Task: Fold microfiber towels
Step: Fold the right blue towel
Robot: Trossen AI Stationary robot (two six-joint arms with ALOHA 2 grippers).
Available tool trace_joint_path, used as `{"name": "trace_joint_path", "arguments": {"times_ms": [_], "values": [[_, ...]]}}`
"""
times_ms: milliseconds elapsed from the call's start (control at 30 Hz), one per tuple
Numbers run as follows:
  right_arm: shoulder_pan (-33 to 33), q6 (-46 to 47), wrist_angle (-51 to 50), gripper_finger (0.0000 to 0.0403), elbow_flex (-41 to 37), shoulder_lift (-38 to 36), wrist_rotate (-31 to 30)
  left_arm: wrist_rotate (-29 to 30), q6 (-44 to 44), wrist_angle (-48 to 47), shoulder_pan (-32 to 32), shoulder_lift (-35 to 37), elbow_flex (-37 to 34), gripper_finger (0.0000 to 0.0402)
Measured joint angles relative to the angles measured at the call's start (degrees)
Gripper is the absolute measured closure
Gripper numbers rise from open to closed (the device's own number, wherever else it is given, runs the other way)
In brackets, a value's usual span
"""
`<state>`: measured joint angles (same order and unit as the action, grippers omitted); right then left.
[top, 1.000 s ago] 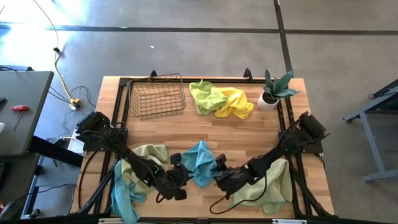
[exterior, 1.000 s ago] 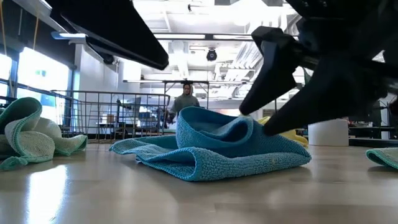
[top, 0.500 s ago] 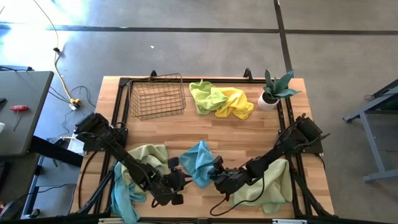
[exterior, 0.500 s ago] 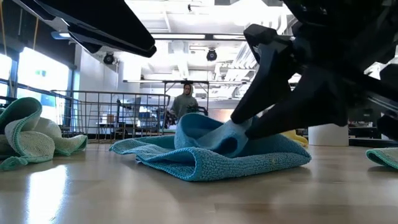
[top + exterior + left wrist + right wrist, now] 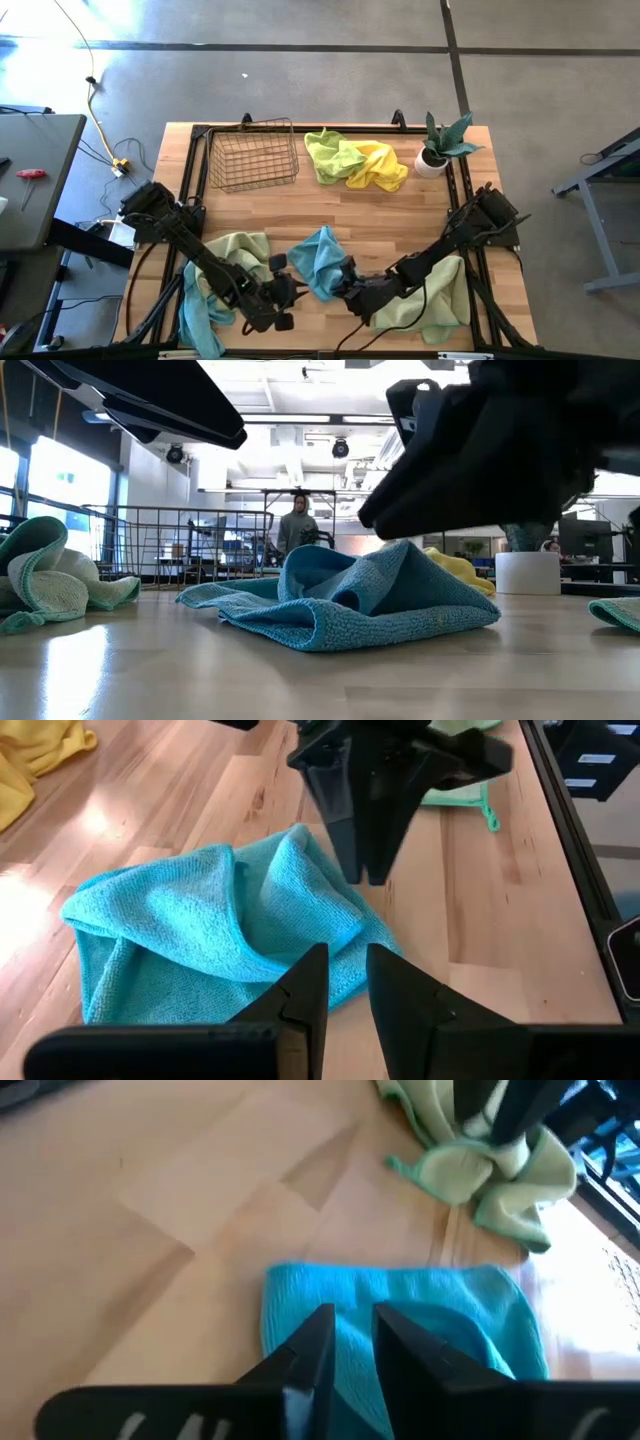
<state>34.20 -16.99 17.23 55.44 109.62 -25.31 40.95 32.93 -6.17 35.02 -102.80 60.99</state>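
Note:
A light blue towel lies crumpled on the table's near middle. My right gripper is nearly shut just above its right-hand side. My left gripper hovers just left of the towel, above the table, fingers close together with nothing between them. A sage green towel lies bunched at the near left. A teal one hangs over the near left edge. A pale green towel lies under my right arm. Lime green and yellow towels lie heaped at the far middle. My right gripper is over the blue towel's right-hand part with nothing between its two fingers, which slant down from above and from the table's right. That part rises in a small peak toward the fingers. The rest of the towel lies slack on the table. One layer or several, I cannot tell.
A wire basket stands at the far left, and a white pot with a plant at the far right. A black frame runs along the table's edges. In the low view a person stands far behind the table.
My right gripper has risen slightly off the blue towel, moved a little toward the table's near left, and drawn its fingers together. The towel's right part now stands up in a peak. My left gripper has drawn back slightly toward the near left, away from the towel.

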Motion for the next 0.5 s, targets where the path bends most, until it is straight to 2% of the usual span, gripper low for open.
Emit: {"name": "trace_joint_path", "arguments": {"times_ms": [133,333,500], "values": [[-0.05,-1.25,-3.17,0.0322,0.00,0.00,0.30,0.00,0.04,0.00,0.56,0.00,0.00,0.0339],[0.00,-3.15,-1.98,0.0294,0.00,0.00,2.45,0.05,-0.04,0.00,0.73,0.00,0.00,0.0339],[-0.57,-4.08,-1.25,0.0266,0.00,0.00,6.87,0.08,-0.04,0.00,0.70,0.00,0.00,0.0339]]}}
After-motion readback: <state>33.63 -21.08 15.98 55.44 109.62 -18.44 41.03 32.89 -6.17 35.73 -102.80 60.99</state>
